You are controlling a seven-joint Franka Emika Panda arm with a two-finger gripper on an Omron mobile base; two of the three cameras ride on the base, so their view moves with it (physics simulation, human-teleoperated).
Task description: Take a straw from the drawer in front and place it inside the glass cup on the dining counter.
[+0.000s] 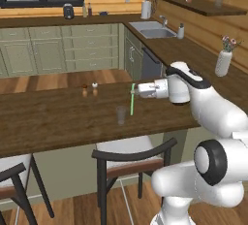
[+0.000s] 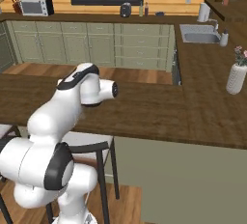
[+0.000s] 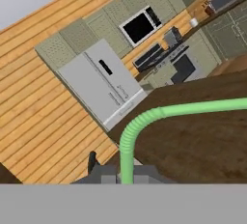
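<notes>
The tool [image 1: 134, 90] is clenched on the straw [image 1: 132, 98], reaching out level over the dining table [image 1: 58, 117] from the arm on the right of the left base view. The straw hangs upright from the tool's tip, its lower end just above the dark wood. The hand view shows the straw [image 3: 144, 121] rising from between the fingertips, bending through a ribbed elbow and running off to the picture's right edge, across the brown tabletop [image 3: 193, 141].

The glass cup [image 1: 120, 114] stands on the table just beside the straw, a little nearer the near edge and apart from it; whether the straw's lower end is level with the cup's rim cannot be told. Two small shakers [image 1: 89, 89] stand close together toward the far edge, well apart from the cup.

A white vase with flowers [image 1: 224, 60] stands on the side table at the right, and a sink [image 1: 151, 29] is set into that same run farther back. Two dark chairs [image 1: 131, 163] are tucked under the dining table's near edge.
</notes>
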